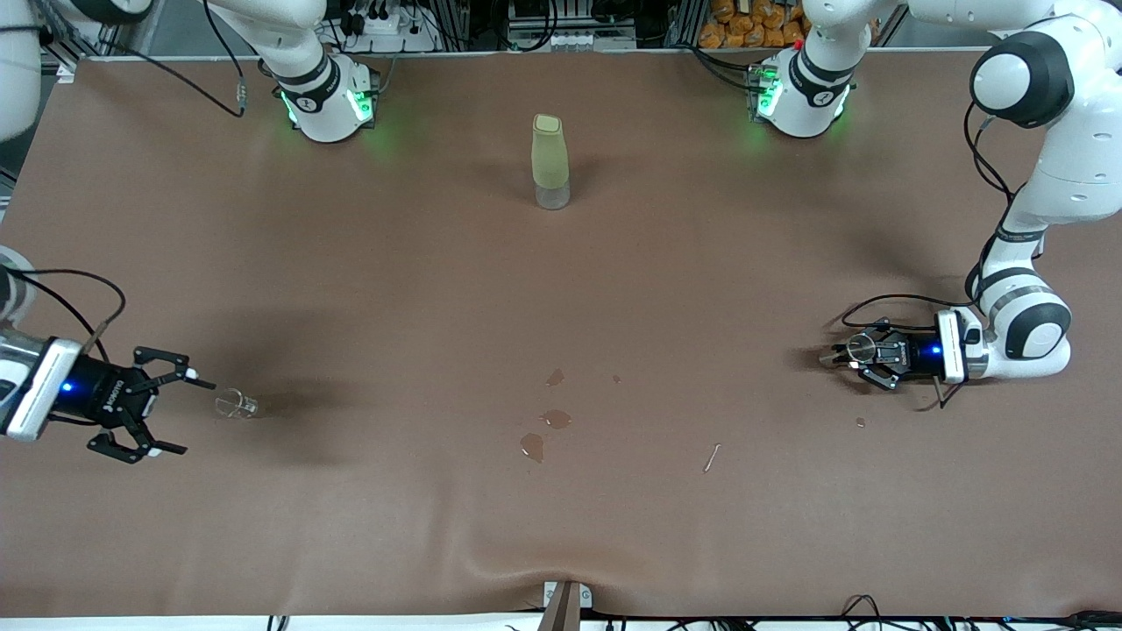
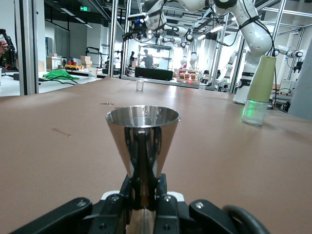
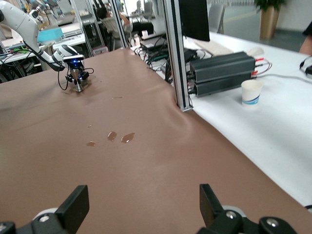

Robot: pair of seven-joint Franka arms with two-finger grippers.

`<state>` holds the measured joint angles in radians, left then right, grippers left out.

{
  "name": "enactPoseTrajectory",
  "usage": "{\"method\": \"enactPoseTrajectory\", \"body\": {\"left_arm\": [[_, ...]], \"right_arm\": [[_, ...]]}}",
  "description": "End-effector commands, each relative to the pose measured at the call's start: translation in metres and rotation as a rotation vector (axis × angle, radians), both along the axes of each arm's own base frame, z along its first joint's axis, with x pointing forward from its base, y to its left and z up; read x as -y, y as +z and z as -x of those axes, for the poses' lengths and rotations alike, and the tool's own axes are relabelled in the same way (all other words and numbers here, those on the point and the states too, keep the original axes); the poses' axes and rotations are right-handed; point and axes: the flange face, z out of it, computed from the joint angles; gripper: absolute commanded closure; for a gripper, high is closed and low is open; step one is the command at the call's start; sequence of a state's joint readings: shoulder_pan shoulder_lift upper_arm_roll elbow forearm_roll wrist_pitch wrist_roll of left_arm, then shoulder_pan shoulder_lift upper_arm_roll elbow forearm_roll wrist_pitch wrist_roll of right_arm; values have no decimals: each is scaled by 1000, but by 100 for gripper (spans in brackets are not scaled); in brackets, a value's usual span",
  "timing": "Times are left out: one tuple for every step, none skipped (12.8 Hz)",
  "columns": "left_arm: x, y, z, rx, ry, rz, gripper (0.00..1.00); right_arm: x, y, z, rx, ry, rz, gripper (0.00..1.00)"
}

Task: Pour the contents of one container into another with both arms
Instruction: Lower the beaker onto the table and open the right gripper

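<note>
The tiny clear glass cup (image 1: 236, 404) stands upright on the brown table toward the right arm's end; it also shows small in the left wrist view (image 2: 140, 86). My right gripper (image 1: 188, 416) hangs open high above the table, with nothing between its fingers (image 3: 78, 202). The cup is out of the right wrist view. The silver hourglass jigger (image 1: 862, 349) stands upright at the left arm's end, with my left gripper (image 1: 855, 356) shut on its narrow waist. In the left wrist view the jigger (image 2: 143, 141) rises right above that gripper (image 2: 143, 190).
A tall pale yellow-green bottle (image 1: 550, 162) stands mid-table close to the robots' bases. Several wet patches (image 1: 543, 431) lie on the brown cover (image 1: 561, 289) midway between the grippers. A thin wet streak (image 1: 712, 457) lies near them, toward the left arm's end.
</note>
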<state>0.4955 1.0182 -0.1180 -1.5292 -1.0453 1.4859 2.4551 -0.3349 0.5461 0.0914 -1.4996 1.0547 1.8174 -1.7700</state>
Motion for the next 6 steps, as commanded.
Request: {"method": "enactPoseTrajectory", "body": {"left_arm": [[2,-3,-4,5,7,17,100],[2,-3,-4,-1,8,16,87],[3,-4,-3,-9,8,17,67],[2,-4,-3,-10,10,17,1],[-1,-4,-2,-17,15,15,0],[-3,-5,-1,-28,20,16,0]], "right_arm": [[-20,41,11,-99,-26,88,0],[-27,56,13,-124,-37,110,0],[-32,68,16,-151,-49,138,0],[-34,79,20,-181,-63,168,0],[-36,88,25,-203,-70,209,0],[-37,98,32,-204,-71,240,0]]}}
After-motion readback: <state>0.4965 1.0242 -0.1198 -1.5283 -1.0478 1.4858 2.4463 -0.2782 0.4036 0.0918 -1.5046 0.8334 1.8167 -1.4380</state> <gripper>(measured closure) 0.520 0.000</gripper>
